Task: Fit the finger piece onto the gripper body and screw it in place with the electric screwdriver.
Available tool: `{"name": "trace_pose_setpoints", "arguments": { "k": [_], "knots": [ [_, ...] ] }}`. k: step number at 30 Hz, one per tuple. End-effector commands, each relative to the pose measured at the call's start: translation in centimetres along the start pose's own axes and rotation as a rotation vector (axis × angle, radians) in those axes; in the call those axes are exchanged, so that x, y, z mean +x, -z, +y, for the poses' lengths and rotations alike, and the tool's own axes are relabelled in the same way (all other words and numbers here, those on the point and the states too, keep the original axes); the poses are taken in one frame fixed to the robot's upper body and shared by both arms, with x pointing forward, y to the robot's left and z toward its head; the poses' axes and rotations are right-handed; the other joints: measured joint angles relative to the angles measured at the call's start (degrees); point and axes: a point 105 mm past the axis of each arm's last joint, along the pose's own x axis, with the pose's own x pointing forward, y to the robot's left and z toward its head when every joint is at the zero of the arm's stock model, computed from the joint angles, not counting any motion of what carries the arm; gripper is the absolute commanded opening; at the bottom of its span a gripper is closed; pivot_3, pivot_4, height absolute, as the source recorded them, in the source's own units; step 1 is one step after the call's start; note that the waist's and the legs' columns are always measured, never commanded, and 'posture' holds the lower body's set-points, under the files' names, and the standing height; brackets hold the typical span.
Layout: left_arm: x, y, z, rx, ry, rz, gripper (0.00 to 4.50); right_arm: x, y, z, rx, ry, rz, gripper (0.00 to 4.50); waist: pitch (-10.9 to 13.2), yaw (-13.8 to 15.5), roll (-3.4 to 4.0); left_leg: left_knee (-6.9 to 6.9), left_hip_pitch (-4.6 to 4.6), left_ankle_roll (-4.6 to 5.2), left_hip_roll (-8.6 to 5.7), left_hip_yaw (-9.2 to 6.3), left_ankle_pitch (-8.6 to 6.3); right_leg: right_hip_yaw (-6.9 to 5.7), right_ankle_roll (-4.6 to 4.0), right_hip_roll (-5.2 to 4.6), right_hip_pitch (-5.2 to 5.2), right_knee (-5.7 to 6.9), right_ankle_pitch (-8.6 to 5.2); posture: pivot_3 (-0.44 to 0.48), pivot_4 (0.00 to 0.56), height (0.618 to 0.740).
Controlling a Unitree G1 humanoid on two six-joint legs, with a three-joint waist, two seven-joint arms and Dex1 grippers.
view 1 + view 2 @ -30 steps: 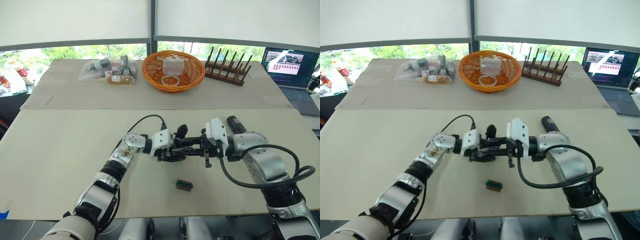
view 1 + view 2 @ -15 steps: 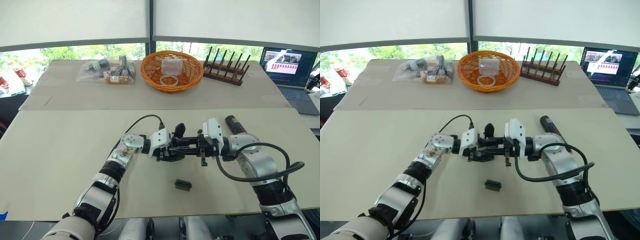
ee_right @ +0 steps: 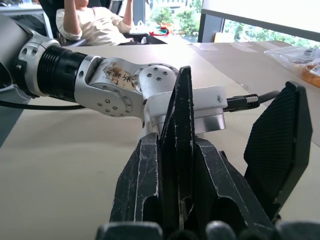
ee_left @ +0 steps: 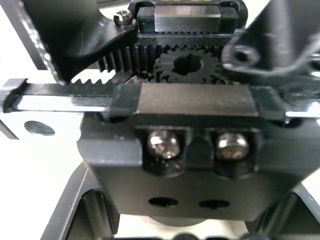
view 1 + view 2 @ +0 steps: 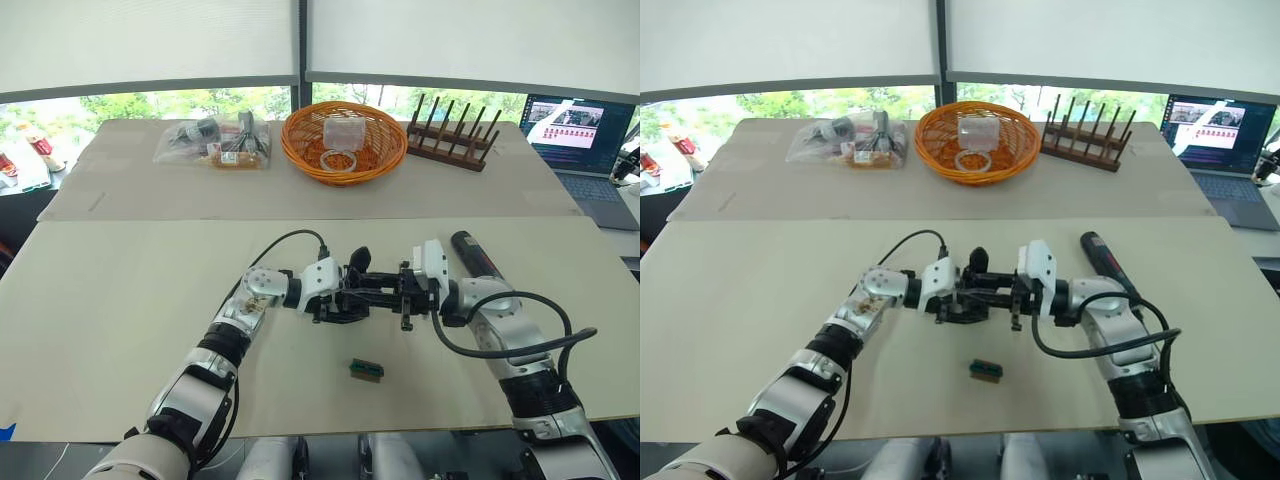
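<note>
no readable writing or brand marks on any item; the laptop (image 5: 583, 128) screen text is too small to read. the left gripper (image 5: 340, 301) is clamped on the gripper body (image 4: 190, 145) at mid-table, its rack, gear and two screw heads close in the left wrist view, and the right gripper (image 3: 220, 165) pinches the finger piece (image 3: 181, 145) between narrow fingers against that body; the electric screwdriver (image 5: 1102, 262) lies on the table (image 5: 120, 300) just behind the right forearm, and a small green-and-brown block (image 5: 367, 370) lies nearer the front edge. compared with a second ago, the right elbow has swung inward and the screwdriver is more exposed, while both grippers remain joined at the body.
</note>
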Motion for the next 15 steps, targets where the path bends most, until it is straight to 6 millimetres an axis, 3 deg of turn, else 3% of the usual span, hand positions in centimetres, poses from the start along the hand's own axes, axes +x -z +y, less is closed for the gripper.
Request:
{"name": "trace_pose_setpoints", "arguments": {
  "k": [1,5,10,15],
  "knots": [
    [-0.3,-0.1,0.1,-0.002,-0.007,-0.001,2.42,0.3,-0.4,0.6,0.019,-0.016,-0.015,0.40,0.0,0.0,0.00,0.00,0.00,0.00,0.00,0.00,0.00,0.00,0.00,0.00,0.00,0.00,0.00,0.000,0.150,0.740],
    [-0.3,0.0,0.0,-0.011,-0.007,-0.009,2.42,0.5,0.2,1.2,0.017,-0.056,0.010,0.40,0.0,0.0,0.00,0.00,0.00,0.00,0.00,0.00,0.00,0.01,0.00,-0.01,-0.01,0.00,0.00,0.000,0.150,0.740],
    [-0.4,0.0,0.0,0.020,0.000,0.000,2.42,0.8,-0.2,0.6,0.030,-0.037,0.008,0.40,0.0,-0.2,0.00,-0.03,0.00,-0.01,0.00,0.00,0.00,0.01,0.00,0.01,-0.03,0.00,0.00,0.000,0.150,0.740],
    [-0.4,0.1,0.0,0.018,-0.002,0.004,2.42,0.4,1.2,0.6,0.051,-0.053,0.067,0.40,0.0,-0.2,0.00,-0.05,0.01,-0.02,0.01,0.00,0.01,0.02,0.00,0.02,-0.03,0.00,0.00,0.000,0.150,0.740]
  ]
}}
